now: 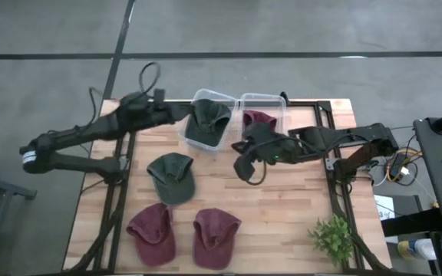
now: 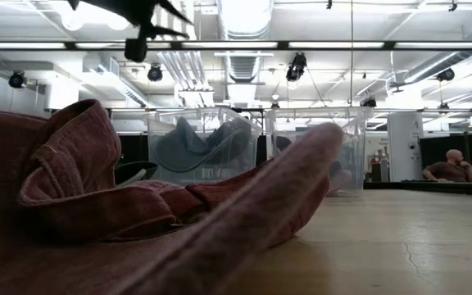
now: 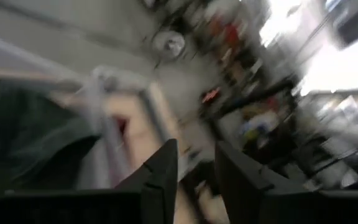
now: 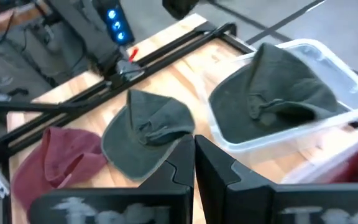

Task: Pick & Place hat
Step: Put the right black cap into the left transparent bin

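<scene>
**Op A:** I've got the left claw [image 1: 181, 112] up by the far edge of the desk [image 1: 290, 207], beside the left clear plastic bin [image 1: 202, 97]. Its wrist view shows the two fingers slightly apart with nothing between them. A dark green cap [image 1: 208, 123] lies crumpled inside that bin, soft and slumped against the walls.

**Op B:** I'm on the right claw [image 1: 244, 162], hanging near the middle of the desk, just in front of the right bin [image 1: 273, 100]. From my wrist camera the fingers sit nearly together, only a thin slit between them, holding nothing. A maroon cap [image 1: 258, 118] is already in my bin.

**Op A:** So the bins look sorted by colour (green left, maroon right, as I read it). Three caps are still loose on the wood: a green cap [image 1: 173, 176] left of centre, and two maroon ones, the left maroon cap [image 1: 153, 231] and the right maroon cap [image 1: 215, 236], near the front edge.

**Op B:** They're washed cotton by the look, floppy crowns collapsed flat, stiff curved brims. I'd judge the brim the surer thing to pinch. The low camera is nearly buried behind a maroon brim.

**Op A:** The small potted plant [image 1: 331, 236] at the front right corner is well clear of us both.
</scene>
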`<action>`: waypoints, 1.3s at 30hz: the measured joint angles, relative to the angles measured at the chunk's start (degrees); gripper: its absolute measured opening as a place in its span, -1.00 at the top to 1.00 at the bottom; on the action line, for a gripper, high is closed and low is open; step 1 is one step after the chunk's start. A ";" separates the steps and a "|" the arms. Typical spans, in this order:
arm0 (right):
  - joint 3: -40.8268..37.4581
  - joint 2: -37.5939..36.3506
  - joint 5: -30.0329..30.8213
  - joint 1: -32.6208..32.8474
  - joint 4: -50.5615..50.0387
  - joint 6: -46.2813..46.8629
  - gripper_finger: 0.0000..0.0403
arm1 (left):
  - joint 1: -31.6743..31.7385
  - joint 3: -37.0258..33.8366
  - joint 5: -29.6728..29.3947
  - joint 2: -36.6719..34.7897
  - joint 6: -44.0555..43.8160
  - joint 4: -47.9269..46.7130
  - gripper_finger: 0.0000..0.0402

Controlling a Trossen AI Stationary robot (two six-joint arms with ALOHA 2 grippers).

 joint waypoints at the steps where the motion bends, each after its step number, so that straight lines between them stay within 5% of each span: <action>1: -1.20 -0.93 0.62 0.28 0.07 0.71 0.96 | 1.78 1.50 2.82 1.36 1.03 -2.11 0.54; 5: -7.11 -4.31 2.26 1.40 2.63 4.14 0.96 | 6.73 7.94 11.88 7.43 6.37 -8.19 0.57; 12: -17.04 -9.16 3.32 3.31 10.93 9.15 0.96 | 8.82 19.35 14.51 18.40 16.96 -21.20 0.58; 26: -25.04 -13.46 5.27 4.79 20.10 10.55 0.96 | 8.98 40.80 13.47 39.29 33.35 -45.20 0.98; 39: -25.08 -13.02 6.30 4.79 19.98 9.96 0.96 | 8.57 42.75 7.41 48.32 39.05 -49.46 1.00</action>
